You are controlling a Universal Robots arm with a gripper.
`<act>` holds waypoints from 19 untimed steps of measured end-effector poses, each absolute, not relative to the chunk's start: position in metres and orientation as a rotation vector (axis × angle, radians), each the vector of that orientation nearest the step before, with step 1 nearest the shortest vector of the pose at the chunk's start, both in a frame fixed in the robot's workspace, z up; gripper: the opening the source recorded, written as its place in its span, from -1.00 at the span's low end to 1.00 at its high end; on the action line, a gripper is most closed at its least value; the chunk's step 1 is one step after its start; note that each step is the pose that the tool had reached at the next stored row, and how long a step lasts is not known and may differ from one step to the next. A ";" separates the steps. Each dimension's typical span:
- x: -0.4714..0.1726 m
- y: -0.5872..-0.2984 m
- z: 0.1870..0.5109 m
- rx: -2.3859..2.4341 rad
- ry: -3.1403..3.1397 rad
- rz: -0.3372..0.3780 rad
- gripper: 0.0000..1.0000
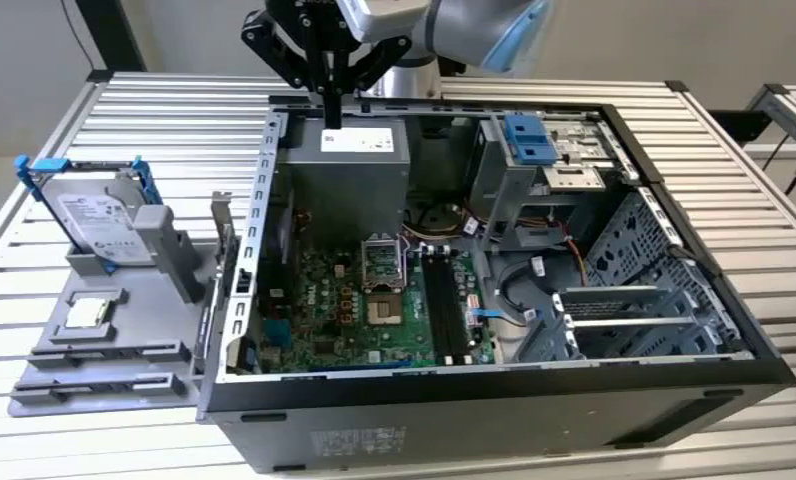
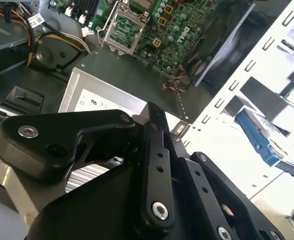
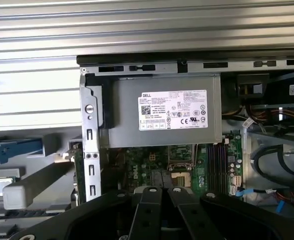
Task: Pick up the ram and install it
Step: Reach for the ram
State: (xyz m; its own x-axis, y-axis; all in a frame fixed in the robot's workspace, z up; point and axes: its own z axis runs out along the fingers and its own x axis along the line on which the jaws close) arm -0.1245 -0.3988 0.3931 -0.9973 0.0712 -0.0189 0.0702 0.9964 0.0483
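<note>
Black gripper (image 1: 331,118) hangs just above the grey metal power supply box (image 1: 358,170) in the exterior view, jaws pressed together; the second wrist view sets it over that box too. Where the long dark ram stick lies I cannot tell, nor whether it is already seated.

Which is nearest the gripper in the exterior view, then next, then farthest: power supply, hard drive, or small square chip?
1. Power supply, just below the gripper.
2. Hard drive, upright outside the case, exterior view's left.
3. Square chip, on the grey tray, nearer the camera.
</note>
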 end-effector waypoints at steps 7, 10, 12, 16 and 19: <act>-0.133 -0.399 0.393 0.111 3.118 0.075 -1.00; -0.137 -0.399 0.393 0.111 3.118 0.075 -1.00; -0.141 -0.399 0.393 0.110 3.118 0.075 -1.00; -0.150 -0.399 0.393 0.110 3.118 0.075 -1.00; -0.157 -0.399 0.393 0.110 3.118 0.075 -1.00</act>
